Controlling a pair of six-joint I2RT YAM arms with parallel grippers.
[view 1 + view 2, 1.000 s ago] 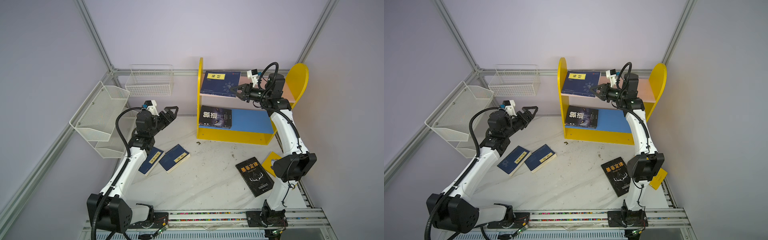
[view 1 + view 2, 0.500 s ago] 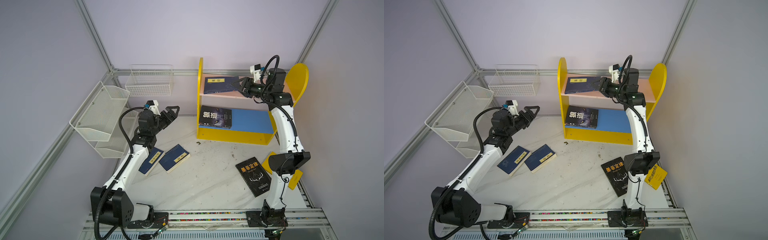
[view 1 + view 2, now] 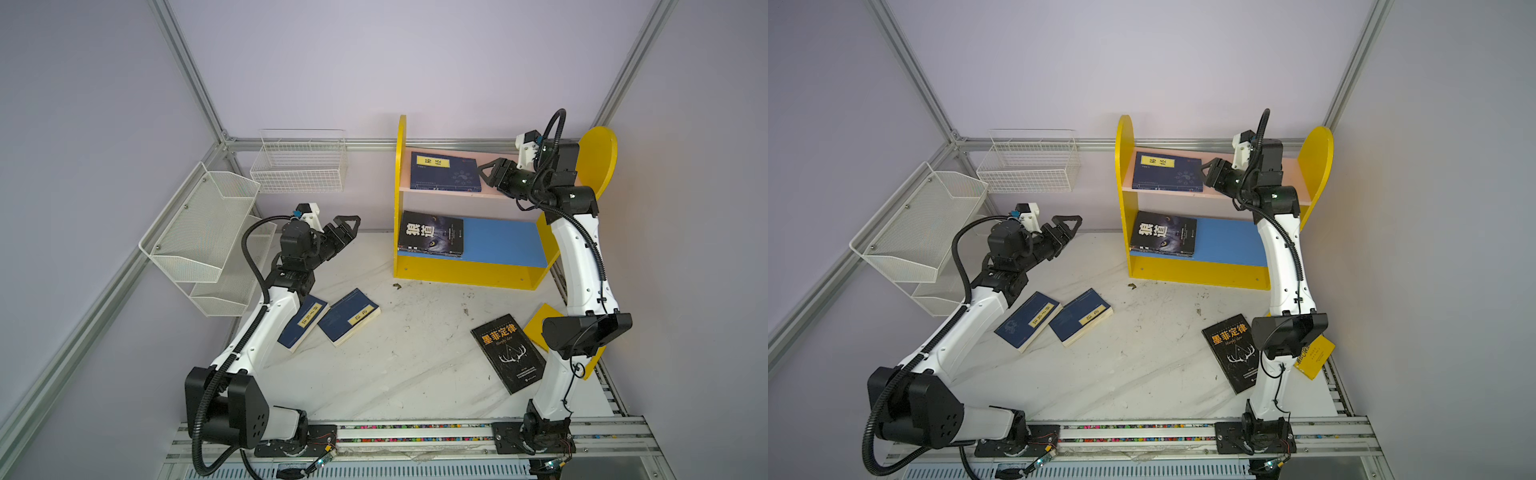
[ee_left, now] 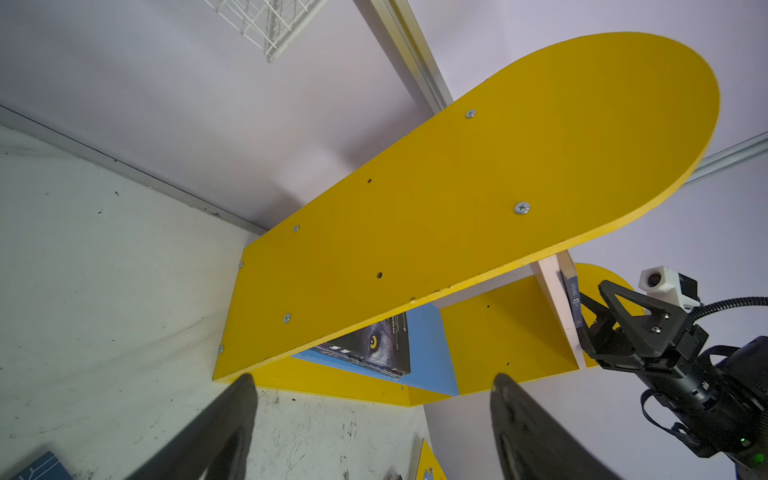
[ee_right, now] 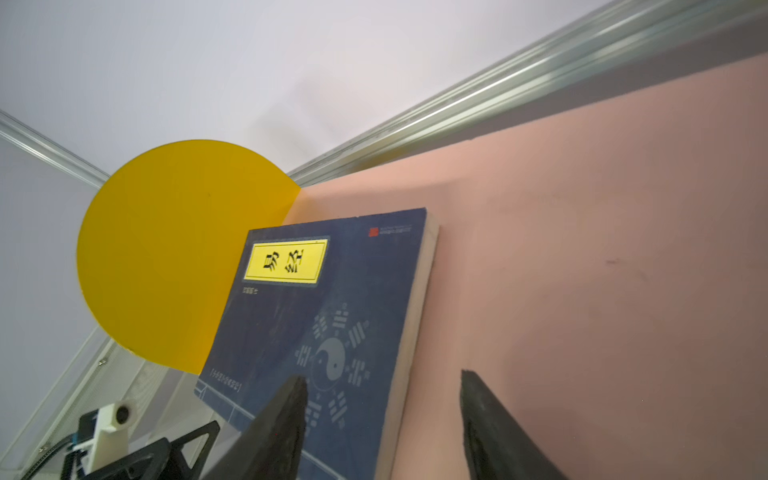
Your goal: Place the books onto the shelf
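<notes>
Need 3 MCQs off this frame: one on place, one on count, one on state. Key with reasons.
1. The black wolf-cover book lies on: A) pink upper board B) blue lower board C) wire basket
2. Navy books on the table: A) one B) three C) two
3. The right hand is: A) open, empty B) shut on a book C) shut, empty
Key: 1 B, it rests flat on the blue board; 2 C, the pair lies side by side; 3 A, jaws apart, gripping nothing.
</notes>
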